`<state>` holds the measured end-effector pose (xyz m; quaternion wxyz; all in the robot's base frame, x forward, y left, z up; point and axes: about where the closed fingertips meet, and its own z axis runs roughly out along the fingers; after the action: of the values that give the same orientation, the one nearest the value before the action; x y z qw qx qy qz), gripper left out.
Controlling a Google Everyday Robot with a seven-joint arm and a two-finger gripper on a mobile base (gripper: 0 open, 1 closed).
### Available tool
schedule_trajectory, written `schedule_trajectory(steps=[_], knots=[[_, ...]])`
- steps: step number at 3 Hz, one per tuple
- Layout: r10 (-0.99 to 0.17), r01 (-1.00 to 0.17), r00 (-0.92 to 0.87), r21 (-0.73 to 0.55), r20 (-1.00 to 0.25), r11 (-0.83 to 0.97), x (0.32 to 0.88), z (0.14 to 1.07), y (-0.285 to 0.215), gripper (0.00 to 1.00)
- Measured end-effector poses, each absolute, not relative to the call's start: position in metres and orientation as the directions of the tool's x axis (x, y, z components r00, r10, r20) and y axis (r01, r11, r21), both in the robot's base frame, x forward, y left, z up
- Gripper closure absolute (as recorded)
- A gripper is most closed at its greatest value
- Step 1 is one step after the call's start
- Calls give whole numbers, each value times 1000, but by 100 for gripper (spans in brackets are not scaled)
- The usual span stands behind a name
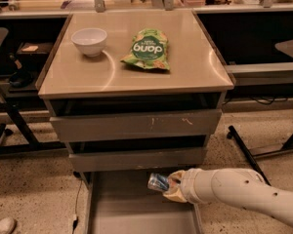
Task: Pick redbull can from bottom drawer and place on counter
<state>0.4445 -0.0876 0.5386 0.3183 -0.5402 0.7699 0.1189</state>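
On the glossy beige square worktop (185, 71) of the grey metal drawer cabinet (136, 126), a small white bowl (89, 40) sits at the left rear and a green snack bag (147, 49) near the middle, leaving the front and right bare. Over the cabinet's pulled-out bottom drawer (129, 211), the slim silver-and-blue redbull can (158, 182) hangs tilted, apparently off the grey floor, one end clamped in the tan-fingered tool (173, 190) on the white arm (244, 196) reaching in from the cabinet's right. I judge it best to draw the can outward past the upper drawer fronts (136, 159) before rising, then aim for the bare front-right.
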Motion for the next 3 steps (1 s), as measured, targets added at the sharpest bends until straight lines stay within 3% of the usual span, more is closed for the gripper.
schedule_trajectory(steps=[2, 3], knots=[[-775, -871, -179, -269, -606, 411, 458, 633, -121, 100], [-820, -827, -155, -382, -552, 413, 477, 723, -146, 100]])
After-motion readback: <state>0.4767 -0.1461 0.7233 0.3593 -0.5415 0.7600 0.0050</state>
